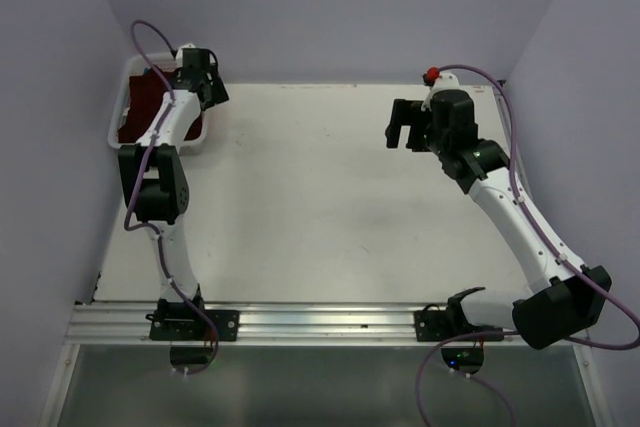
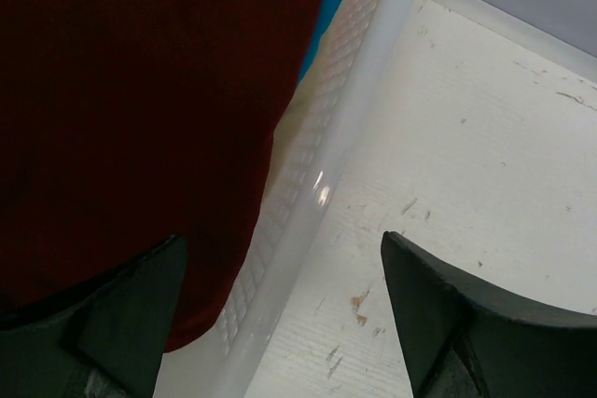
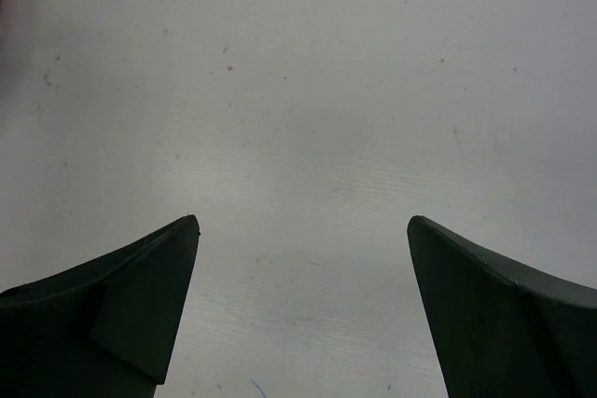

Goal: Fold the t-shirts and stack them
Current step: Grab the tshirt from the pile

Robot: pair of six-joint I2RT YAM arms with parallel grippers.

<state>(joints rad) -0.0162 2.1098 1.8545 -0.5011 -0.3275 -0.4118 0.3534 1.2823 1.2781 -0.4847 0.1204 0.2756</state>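
A dark red t-shirt [image 1: 143, 97] lies in a white basket [image 1: 118, 107] at the table's far left corner. In the left wrist view the red shirt [image 2: 131, 109] fills the basket, with a bit of blue cloth [image 2: 328, 6] under it by the basket's rim [image 2: 345, 137]. My left gripper [image 1: 207, 87] is open and straddles the basket's right rim [image 2: 284, 272], one finger over the shirt, one over the table. My right gripper [image 1: 402, 127] is open and empty above bare table at the far right [image 3: 303, 230].
The white table [image 1: 320, 207] is bordered by lilac walls on three sides. A metal rail [image 1: 320, 322] with both arm bases runs along the near edge. A small red knob [image 1: 432, 74] sits on my right arm's wrist.
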